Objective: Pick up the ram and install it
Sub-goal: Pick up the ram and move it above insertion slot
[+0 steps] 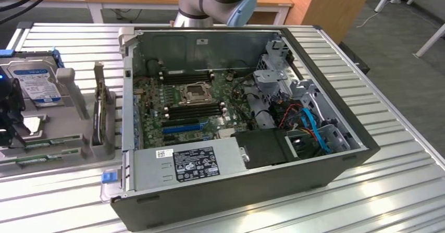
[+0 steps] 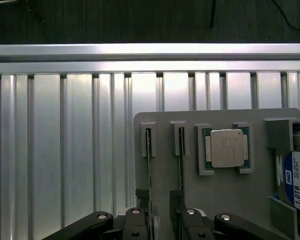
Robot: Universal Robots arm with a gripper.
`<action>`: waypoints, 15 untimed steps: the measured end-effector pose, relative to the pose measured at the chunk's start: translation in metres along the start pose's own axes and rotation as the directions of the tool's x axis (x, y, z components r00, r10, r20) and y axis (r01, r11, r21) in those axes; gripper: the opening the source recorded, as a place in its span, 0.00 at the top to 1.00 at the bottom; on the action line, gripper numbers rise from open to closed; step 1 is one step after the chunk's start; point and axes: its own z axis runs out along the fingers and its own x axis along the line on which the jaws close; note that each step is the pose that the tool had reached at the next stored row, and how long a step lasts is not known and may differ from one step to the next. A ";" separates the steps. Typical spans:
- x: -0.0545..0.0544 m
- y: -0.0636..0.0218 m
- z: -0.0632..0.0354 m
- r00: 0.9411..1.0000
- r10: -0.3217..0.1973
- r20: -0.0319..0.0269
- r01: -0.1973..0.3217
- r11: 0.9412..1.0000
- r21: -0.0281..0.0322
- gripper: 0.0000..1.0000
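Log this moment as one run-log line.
gripper: open | above: ram sticks | ram sticks: standing in grey holder slots | computer case: open

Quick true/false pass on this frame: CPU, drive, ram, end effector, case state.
1. The processor chip sits in a recess of the gray holder. True.
2. The hard drive is mounted inside the computer case. False: it lies on the holder, outside the case.
3. Two ram sticks stand on edge in the holder's slots. True.
4. The end effector is shut on a ram stick. False: it is open over the sticks and grips nothing.
5. The case is open, with the motherboard exposed. True.
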 end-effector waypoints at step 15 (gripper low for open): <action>0.001 -0.0006 0.0128 1.000 0.000 0.000 0.000 1.000 0.000 0.69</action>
